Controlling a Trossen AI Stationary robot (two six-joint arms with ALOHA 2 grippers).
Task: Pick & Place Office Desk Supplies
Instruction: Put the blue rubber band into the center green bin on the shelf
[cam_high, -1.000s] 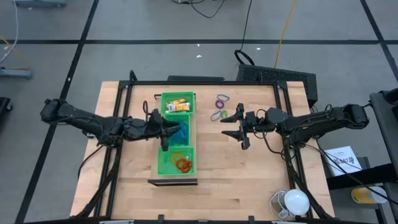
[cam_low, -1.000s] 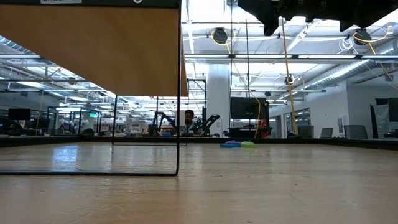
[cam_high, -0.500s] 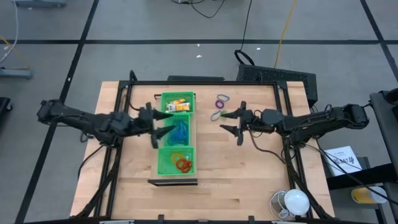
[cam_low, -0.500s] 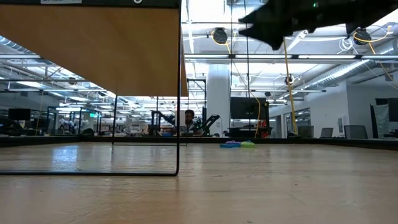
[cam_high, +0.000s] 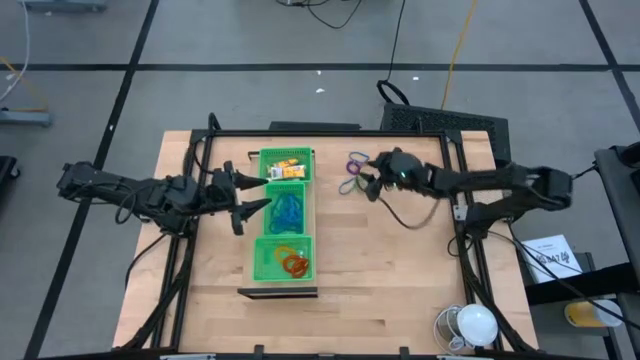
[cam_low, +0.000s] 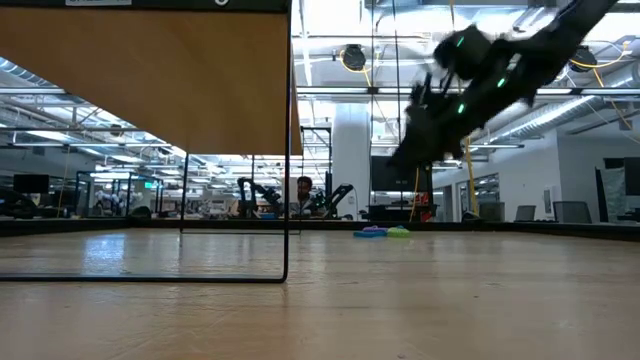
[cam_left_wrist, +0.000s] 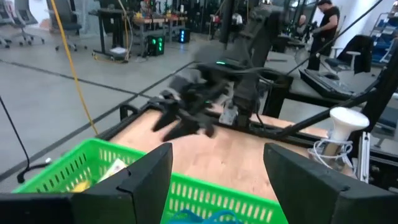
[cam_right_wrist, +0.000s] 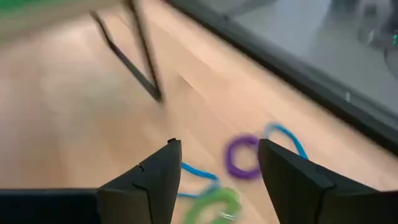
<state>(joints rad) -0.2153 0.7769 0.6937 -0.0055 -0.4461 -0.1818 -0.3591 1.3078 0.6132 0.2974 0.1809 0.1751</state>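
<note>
Sorted: blue loops (cam_high: 288, 210), orange loops (cam_high: 292, 262) and yellow pieces (cam_high: 287, 166) lie in the tray (cam_high: 254, 258).
Left: purple, green loops (cam_high: 354, 172) on table, far right of tray.
Right gripper (cam_high: 366, 184): fingers apart, empty, above those loops.
Left gripper (cam_high: 243, 195): fingers apart, empty, beside tray.

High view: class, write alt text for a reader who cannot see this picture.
Seen from above, a long green tray on a wooden table holds yellow pieces, blue loops and orange-red loops in separate compartments. The left gripper is open beside the tray; the right gripper reaches toward loose loops on the table.
</note>
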